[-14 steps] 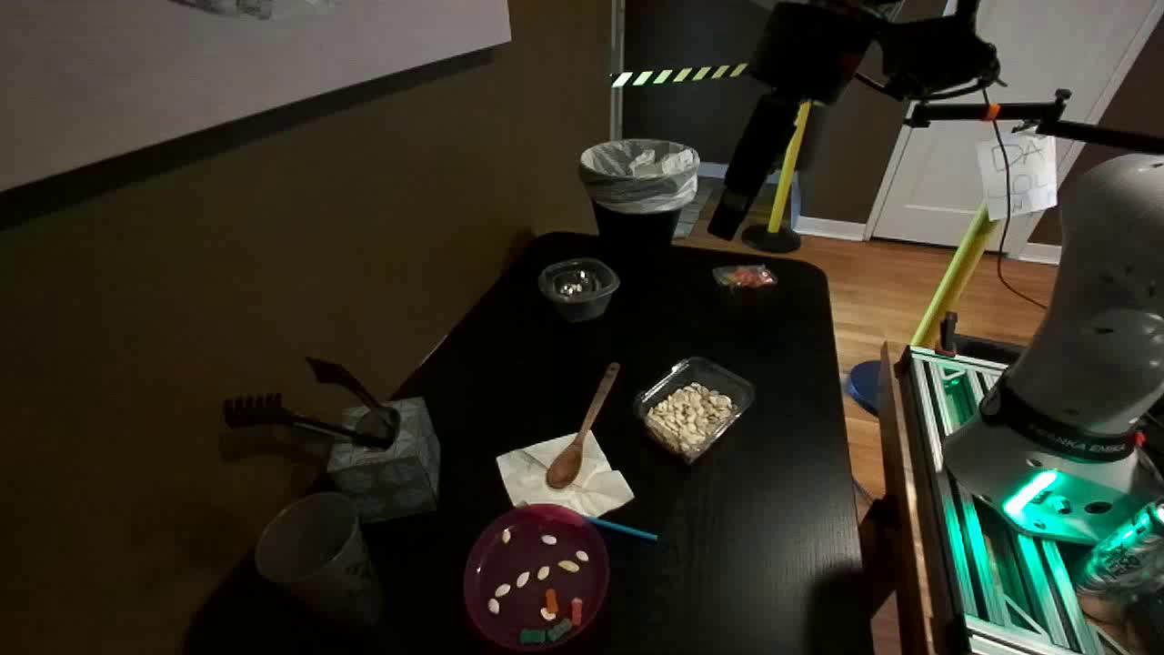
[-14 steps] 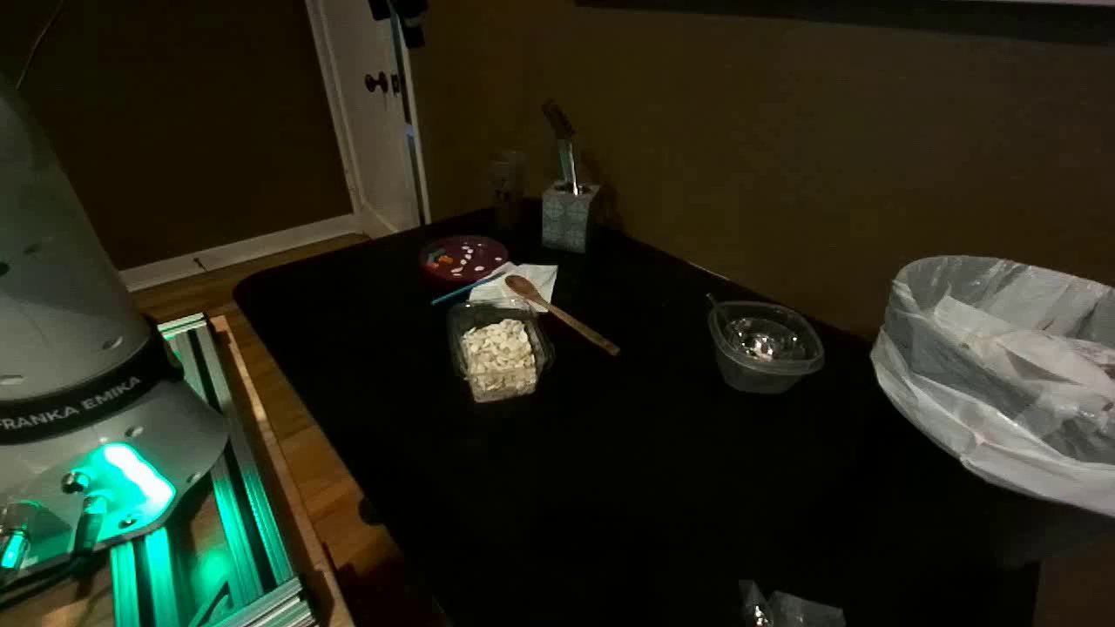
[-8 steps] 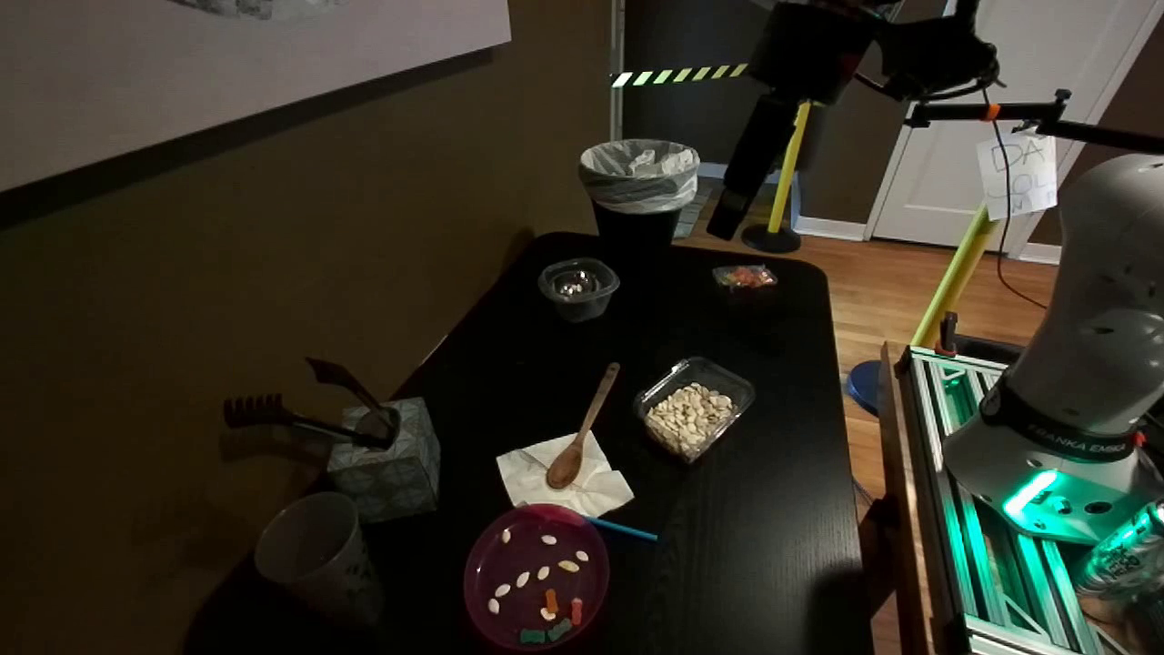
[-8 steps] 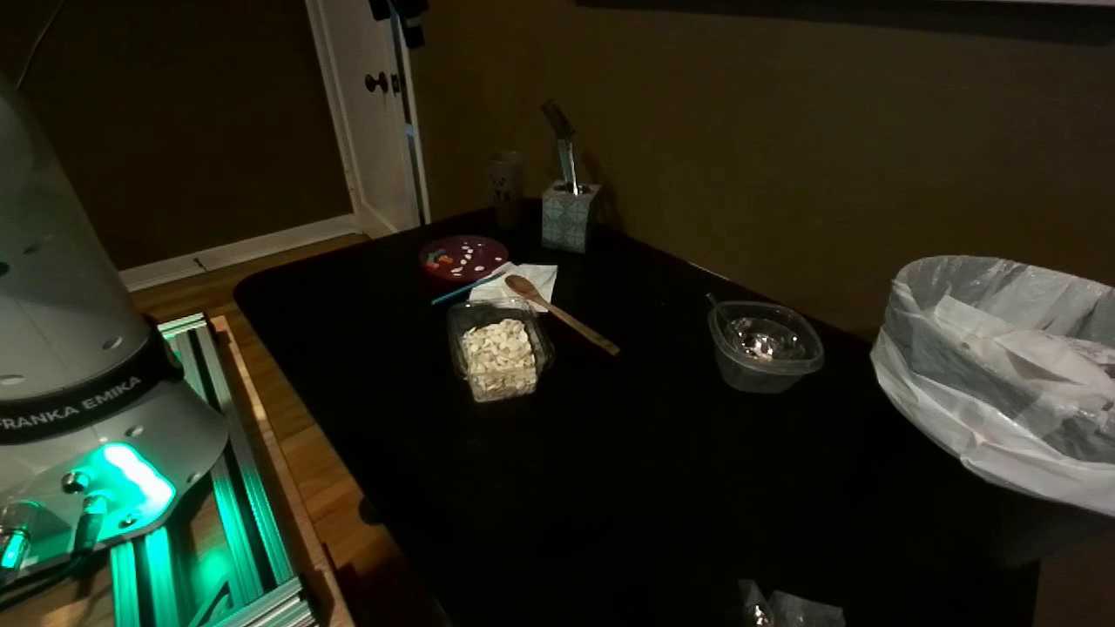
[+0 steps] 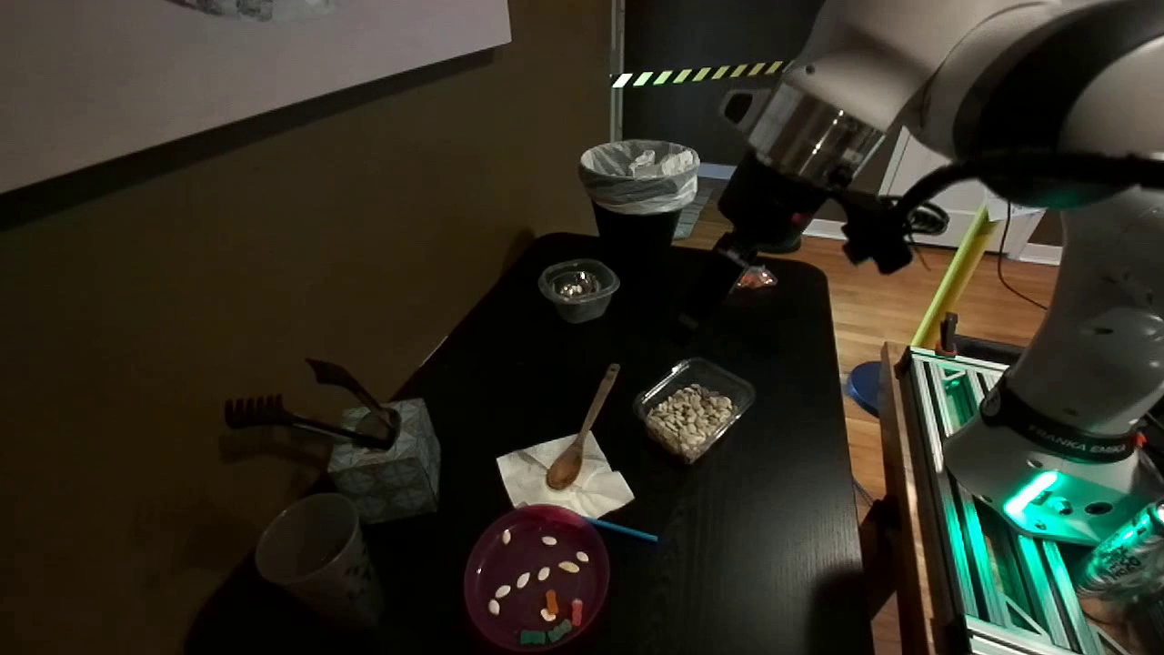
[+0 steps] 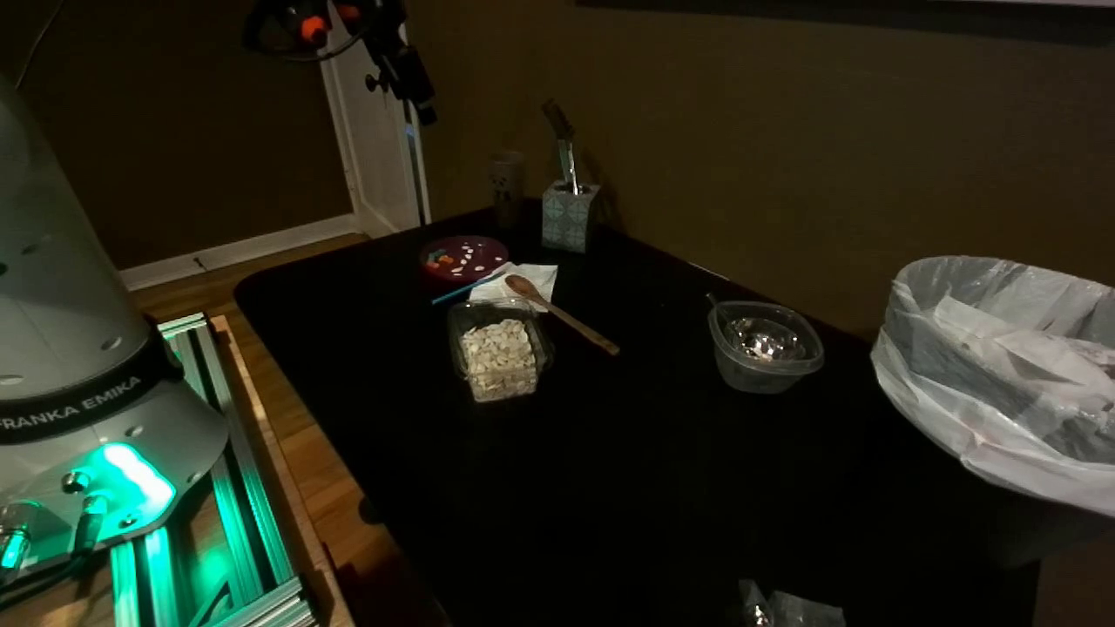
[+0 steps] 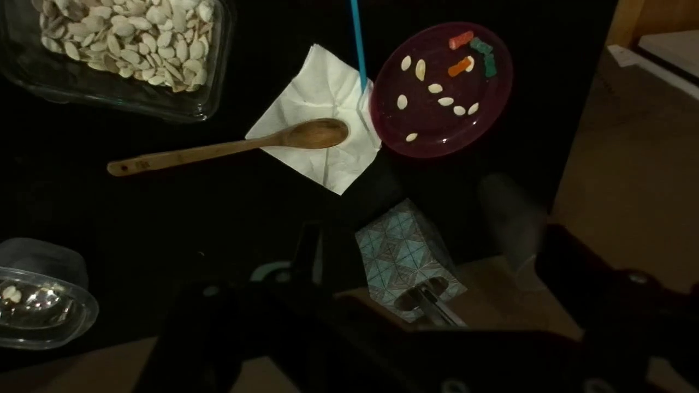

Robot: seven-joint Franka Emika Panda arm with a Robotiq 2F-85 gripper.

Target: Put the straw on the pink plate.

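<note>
Straw (image 7: 357, 43), bright blue, is lying just beside the magenta plate (image 7: 442, 125), one end resting on the paper napkin (image 7: 327, 93), while over the black table (image 5: 746, 582) I'm watching the Robotiq gripper (image 7: 431, 229) hanging, its two fingers (image 7: 570, 262) standing wide apart.

- In the wrist view, I lose the straw (image 7: 358, 43) past the top edge.
- There too, the cup (image 7: 509, 214) is only a murky blur.
- The gripper (image 5: 690, 320) partly hides a small packet (image 5: 757, 278) in an exterior view.

Opposed exterior views, shared table (image 5: 755, 518)
</note>
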